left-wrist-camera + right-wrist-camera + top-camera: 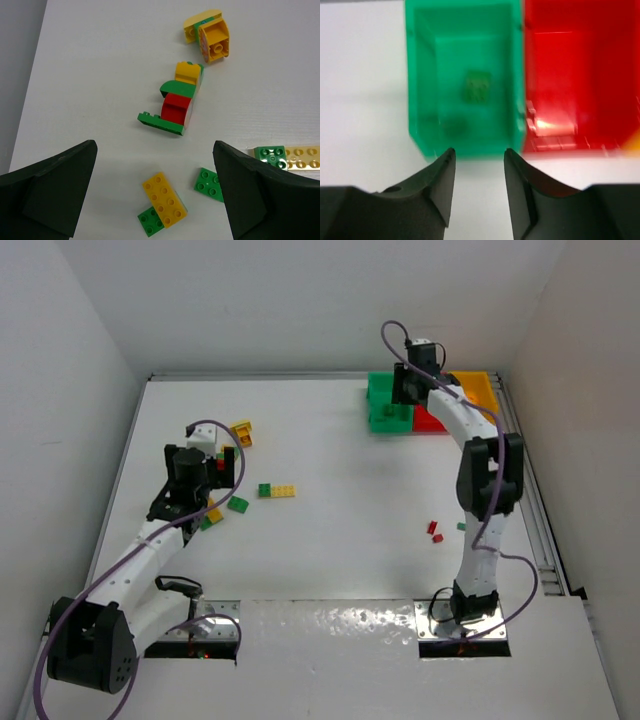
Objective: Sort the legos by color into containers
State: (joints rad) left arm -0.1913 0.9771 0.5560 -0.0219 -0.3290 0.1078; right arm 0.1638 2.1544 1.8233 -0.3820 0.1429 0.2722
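My left gripper (203, 496) (154, 145) is open and empty above the table. Below it lie a yellow brick stacked on a green one (165, 202) (210, 517) and a green square brick (210, 184) (238, 504). Ahead are a red, green and yellow stack (177, 102), a yellow piece (210, 37) (241, 432) and a green brick on a yellow plate (287, 156) (277, 490). My right gripper (405, 392) (479, 155) is open and empty just before the green bin (420, 75) (382, 390), which holds a green brick (477, 87). The red bin (580, 75) (432, 421) and yellow-orange bin (480, 390) stand beside it.
Two small red pieces (435, 532) and a small green piece (461, 526) lie near the right arm's middle. The bins stand in the far right corner against the walls. A raised rail runs along the table's right edge (540, 520).
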